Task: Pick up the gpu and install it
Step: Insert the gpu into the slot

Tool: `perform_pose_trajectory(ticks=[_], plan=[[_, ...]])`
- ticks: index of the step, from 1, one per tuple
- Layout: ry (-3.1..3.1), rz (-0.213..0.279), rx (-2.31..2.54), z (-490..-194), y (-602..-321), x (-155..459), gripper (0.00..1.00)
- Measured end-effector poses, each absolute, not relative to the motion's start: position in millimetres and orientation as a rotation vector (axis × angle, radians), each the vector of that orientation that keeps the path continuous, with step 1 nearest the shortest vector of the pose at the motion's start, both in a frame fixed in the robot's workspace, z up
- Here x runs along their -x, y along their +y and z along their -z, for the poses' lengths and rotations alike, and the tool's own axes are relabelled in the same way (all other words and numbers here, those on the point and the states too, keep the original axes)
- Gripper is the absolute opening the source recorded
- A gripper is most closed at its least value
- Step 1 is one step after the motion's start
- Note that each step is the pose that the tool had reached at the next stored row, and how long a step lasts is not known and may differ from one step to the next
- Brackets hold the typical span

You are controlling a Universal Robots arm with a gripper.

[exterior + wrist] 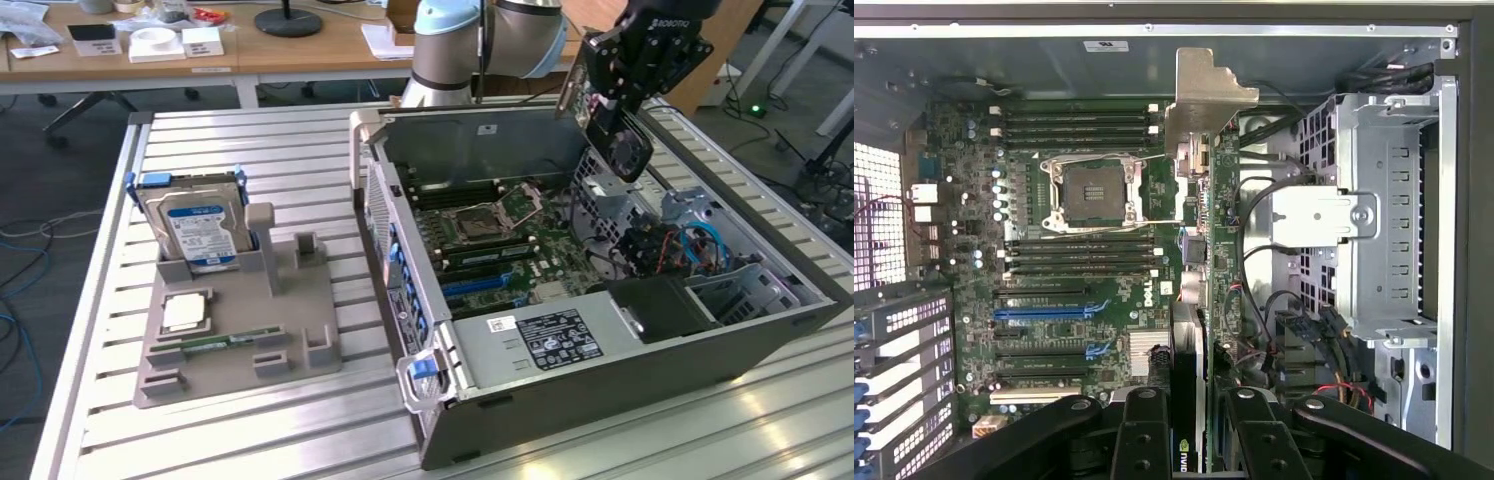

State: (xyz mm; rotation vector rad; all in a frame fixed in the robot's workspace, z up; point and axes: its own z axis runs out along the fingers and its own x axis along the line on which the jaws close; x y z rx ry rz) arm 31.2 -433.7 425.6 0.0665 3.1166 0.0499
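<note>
The gripper (pixel 1199 425) is closed narrow on the gpu (pixel 1194 340), with 2 fingers (pixel 1144 430) pinching the card's upper edge so it hangs edge-down, the bracket (pixel 1204 95) at its far end. In the exterior view it hangs above the open case (pixel 601 370), touching nothing inside. The blue slot (pixel 1044 312) on the motherboard (pixel 1084 280) lies to one side and runs crosswise to the card. To my eye, a good carry keeps the card upright, squares it to the slot, and avoids the cables (pixel 1254 300) beside the drive cage (pixel 1384 220).

Exterior view overlooks the open computer case (pixel 627 385); wrist view looks straight down inside.
</note>
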Motion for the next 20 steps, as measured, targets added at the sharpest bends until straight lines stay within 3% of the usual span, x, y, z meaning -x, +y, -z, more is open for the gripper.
perform_pose_trajectory(ticks=[20], plan=[[3.086,-0.056,0.482,-420.6,-433.7,-31.1,0.26]])
